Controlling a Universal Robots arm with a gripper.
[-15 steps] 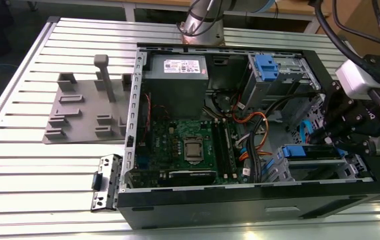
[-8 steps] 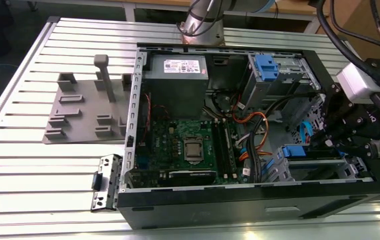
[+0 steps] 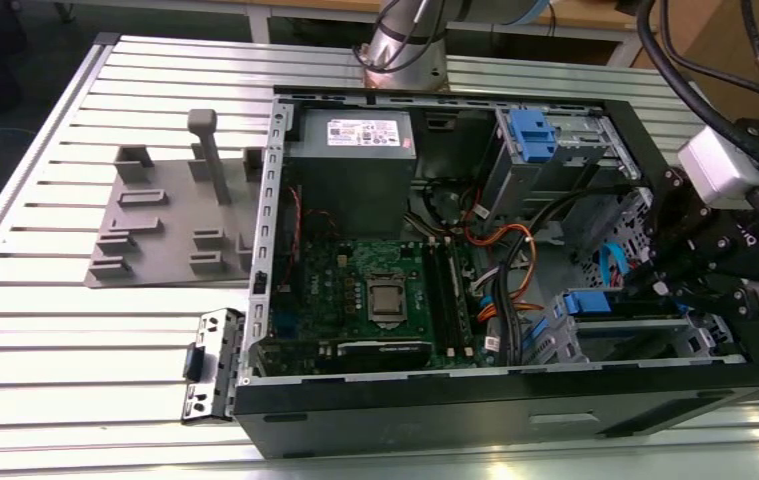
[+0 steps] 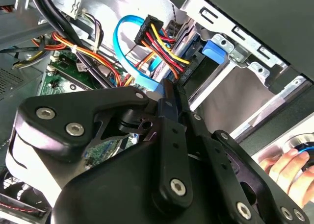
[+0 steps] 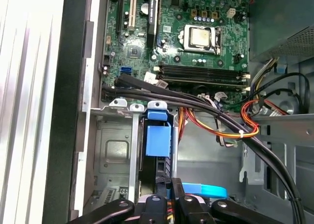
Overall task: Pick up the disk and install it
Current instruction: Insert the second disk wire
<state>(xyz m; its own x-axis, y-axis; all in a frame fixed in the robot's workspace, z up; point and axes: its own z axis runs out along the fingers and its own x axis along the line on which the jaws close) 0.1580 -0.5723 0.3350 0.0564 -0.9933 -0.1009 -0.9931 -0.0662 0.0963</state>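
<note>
The disk (image 3: 590, 300), with its blue plastic carrier, sits edge-on in the drive bay at the case's corner, on the exterior view's right. Both wrist views show its blue carrier tab (image 5: 158, 138) (image 4: 216, 50) inside the metal bay. My gripper (image 3: 666, 290) hangs over that bay. In the second wrist view its black fingers (image 4: 164, 106) lie nearly together, and the gripper (image 4: 167, 89) points at the disk's cable end, with nothing visible between them. The gripper (image 5: 169, 197) is just behind the disk in the first wrist view. Whether the tips touch the disk is hidden.
The open computer case (image 3: 486, 405) lies on a slatted table. Red, yellow and blue cables (image 4: 147, 35) crowd the bay. A grey power supply (image 3: 350, 160), a silver cage (image 3: 546, 140) with a blue latch and the motherboard (image 3: 366, 290) fill the case. A person's hand (image 4: 284, 165) rests nearby.
</note>
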